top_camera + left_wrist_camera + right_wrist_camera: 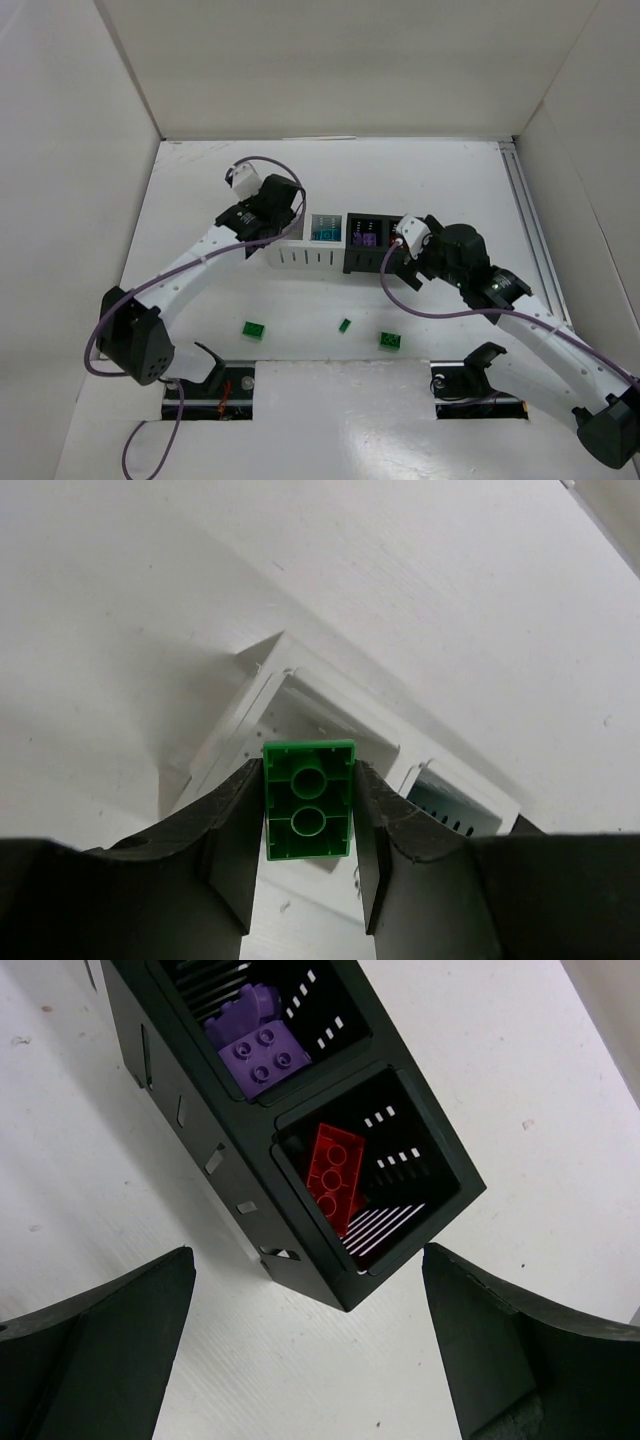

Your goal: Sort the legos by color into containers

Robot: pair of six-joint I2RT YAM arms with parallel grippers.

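Note:
My left gripper (pixel 308 830) is shut on a green lego (pixel 308 798) and holds it above the left compartment of the white container (pixel 250 695); it shows in the top view (pixel 285 225) over that container (pixel 300 255). My right gripper (pixel 305 1335) is open and empty beside the right end of the black container (pixel 215 1155), which holds purple legos (pixel 262 1055) and a red lego (pixel 335 1175). A teal piece (pixel 324 233) lies in the white container's right cell. Three green legos lie loose on the table: one on the left (pixel 253 329), one in the middle (pixel 344 325) and one on the right (pixel 390 341).
White walls enclose the table on the left, back and right. A metal rail (pixel 530 225) runs along the right side. The black container (pixel 370 245) stands against the white one mid-table. Both arm bases sit at the near edge.

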